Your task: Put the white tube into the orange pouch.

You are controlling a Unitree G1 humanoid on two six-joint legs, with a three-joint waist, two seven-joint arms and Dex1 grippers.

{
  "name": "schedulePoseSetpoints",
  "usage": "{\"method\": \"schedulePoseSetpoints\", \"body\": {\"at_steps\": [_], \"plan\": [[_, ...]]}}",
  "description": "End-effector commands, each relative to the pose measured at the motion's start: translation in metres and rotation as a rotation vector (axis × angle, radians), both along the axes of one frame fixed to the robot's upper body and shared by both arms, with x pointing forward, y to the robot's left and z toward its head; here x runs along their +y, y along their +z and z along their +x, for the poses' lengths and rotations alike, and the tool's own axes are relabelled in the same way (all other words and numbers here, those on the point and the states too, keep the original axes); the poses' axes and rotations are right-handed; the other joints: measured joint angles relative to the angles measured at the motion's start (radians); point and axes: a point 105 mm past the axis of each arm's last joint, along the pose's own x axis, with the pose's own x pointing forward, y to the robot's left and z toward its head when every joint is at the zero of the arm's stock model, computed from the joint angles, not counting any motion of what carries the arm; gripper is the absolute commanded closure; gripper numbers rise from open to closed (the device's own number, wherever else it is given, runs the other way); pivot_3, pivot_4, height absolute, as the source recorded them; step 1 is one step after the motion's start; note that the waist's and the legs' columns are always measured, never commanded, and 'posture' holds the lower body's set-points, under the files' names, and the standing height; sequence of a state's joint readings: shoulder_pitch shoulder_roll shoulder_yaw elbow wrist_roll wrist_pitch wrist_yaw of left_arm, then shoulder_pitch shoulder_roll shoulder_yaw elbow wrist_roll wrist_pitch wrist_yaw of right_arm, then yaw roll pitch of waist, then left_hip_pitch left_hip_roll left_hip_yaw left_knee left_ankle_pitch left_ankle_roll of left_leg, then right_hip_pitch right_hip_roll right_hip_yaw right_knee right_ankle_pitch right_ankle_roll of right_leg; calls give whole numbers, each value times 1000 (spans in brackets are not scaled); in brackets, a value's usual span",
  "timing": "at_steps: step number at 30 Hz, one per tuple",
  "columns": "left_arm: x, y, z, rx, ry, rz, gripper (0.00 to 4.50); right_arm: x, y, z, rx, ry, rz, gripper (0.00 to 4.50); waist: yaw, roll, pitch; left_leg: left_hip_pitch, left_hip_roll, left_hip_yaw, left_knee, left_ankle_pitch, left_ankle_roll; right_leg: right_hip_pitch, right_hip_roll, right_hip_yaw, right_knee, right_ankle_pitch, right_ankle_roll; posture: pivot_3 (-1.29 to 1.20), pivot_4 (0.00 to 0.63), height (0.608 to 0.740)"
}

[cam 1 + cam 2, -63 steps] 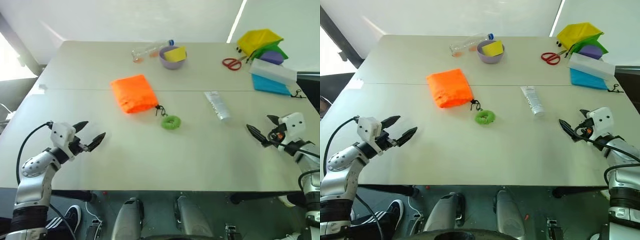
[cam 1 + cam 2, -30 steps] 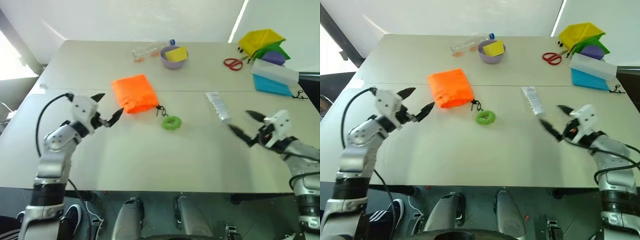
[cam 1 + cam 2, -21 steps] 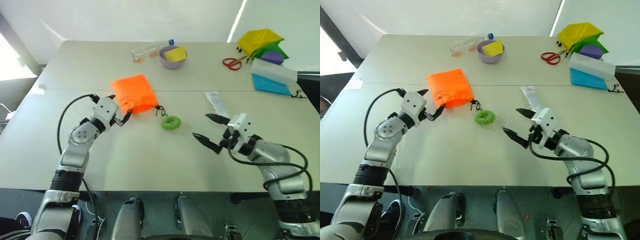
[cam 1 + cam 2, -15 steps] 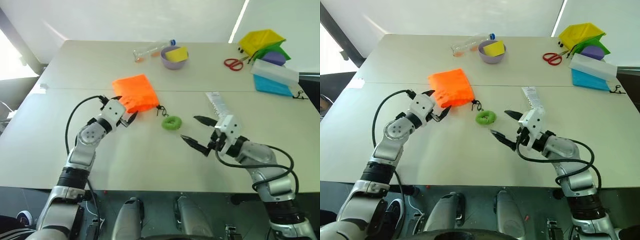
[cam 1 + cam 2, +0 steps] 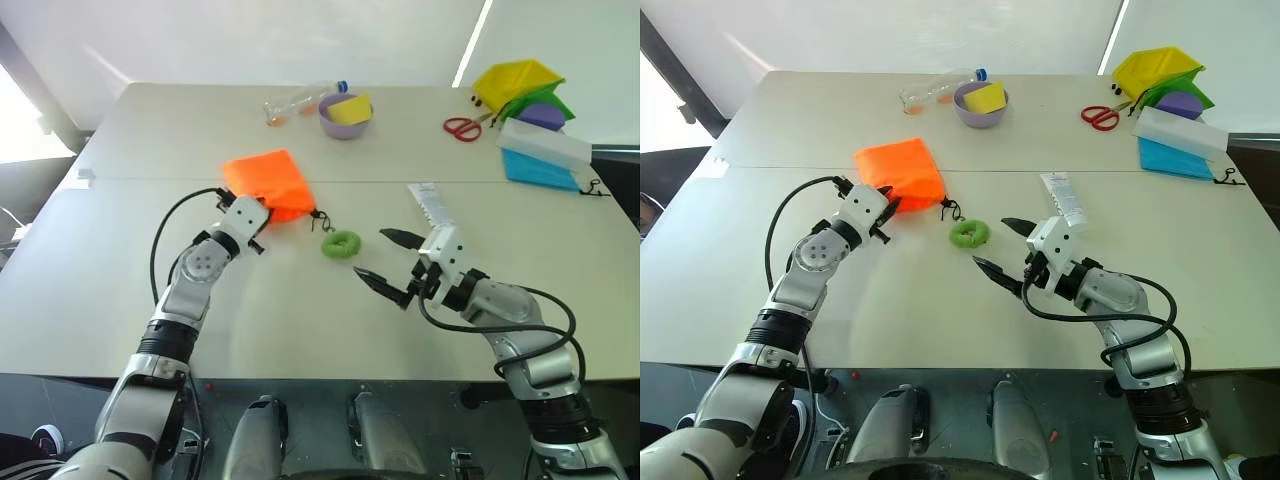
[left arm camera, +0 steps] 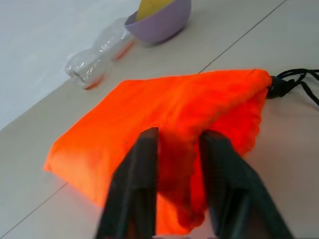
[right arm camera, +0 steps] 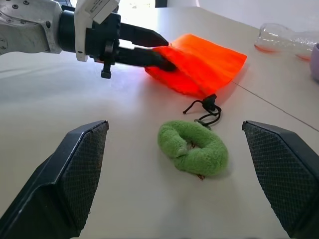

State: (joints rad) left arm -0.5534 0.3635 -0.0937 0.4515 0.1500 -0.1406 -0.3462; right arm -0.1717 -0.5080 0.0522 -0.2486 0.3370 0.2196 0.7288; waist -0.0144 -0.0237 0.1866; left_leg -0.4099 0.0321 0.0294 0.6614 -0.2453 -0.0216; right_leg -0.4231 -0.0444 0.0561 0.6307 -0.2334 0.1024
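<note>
The orange pouch (image 5: 270, 180) lies flat left of the table's centre. Its dark cord runs to a green ring (image 5: 341, 244) on the table. My left gripper (image 5: 262, 216) is at the pouch's near edge and is shut on the fabric; in the left wrist view orange cloth (image 6: 174, 109) bunches between the two black fingers (image 6: 142, 164). The white tube (image 5: 428, 203) lies to the right of the ring, untouched. My right gripper (image 5: 372, 255) hovers open just right of the ring and in front of the tube, with nothing between its fingers.
Along the far edge stand a clear bottle with a blue cap (image 5: 300, 98) and a purple bowl (image 5: 345, 113) with something yellow in it. At the far right are red scissors (image 5: 462, 126), a yellow bag (image 5: 520, 80) and a white box (image 5: 545, 155) on a blue pouch.
My left gripper reached forward to the pouch's near edge and closed on the fabric. My right arm swung left from the table's right side toward the green ring, staying open.
</note>
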Motion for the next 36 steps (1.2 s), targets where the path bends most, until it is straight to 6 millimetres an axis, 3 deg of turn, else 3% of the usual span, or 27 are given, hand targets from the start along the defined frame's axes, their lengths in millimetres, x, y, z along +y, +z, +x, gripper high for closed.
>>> {"method": "schedulePoseSetpoints", "body": {"at_steps": [1, 7, 15, 24, 31, 36], "plan": [[6, 10, 4, -40, 39, 18, 4395, -6, 13, 3, -52, -20, 14, 0, 1, 0, 0, 0, 0, 0, 0, 0, 0, 0, 0, 0, 0, 0, 0, 0, 150, 740], [3, 8, -3, -3, -1, -58, 4395, -8, 13, 8, -69, -41, 1, 0, 1, 0, 0, 0, 0, 0, 0, 0, 0, 0, 0, 0, 0, 0, 0, 0, 150, 740], [16, 17, -36, 52, -97, -86, 4395, -12, 12, 10, -69, -48, -8, 0, -3, 0, 0, 0, 1, 0, 0, 0, 0, 0, 0, 0, 0, 0, 0, 0, 150, 740], [11, 15, -59, 116, -135, -88, 4395, -21, 10, 14, -72, -75, -26, 0, 0, 0, 0, 0, 0, 0, 1, 0, 0, 1, -1, 0, 0, -2, -4, 0, 150, 740], [-4, 11, -57, 116, -147, -119, 4395, -58, 26, 35, -89, -270, -22, 0, 0, 0, 0, 0, 0, 0, 1, 0, 0, 1, -1, 0, 0, -2, -4, 0, 150, 740], [-8, 7, -57, 120, -148, -118, 4395, -104, 23, 56, 31, -532, -62, 0, 0, 0, 0, 0, 0, 0, 1, 0, 0, 1, -1, 0, 0, -2, -4, 0, 150, 740]]}}
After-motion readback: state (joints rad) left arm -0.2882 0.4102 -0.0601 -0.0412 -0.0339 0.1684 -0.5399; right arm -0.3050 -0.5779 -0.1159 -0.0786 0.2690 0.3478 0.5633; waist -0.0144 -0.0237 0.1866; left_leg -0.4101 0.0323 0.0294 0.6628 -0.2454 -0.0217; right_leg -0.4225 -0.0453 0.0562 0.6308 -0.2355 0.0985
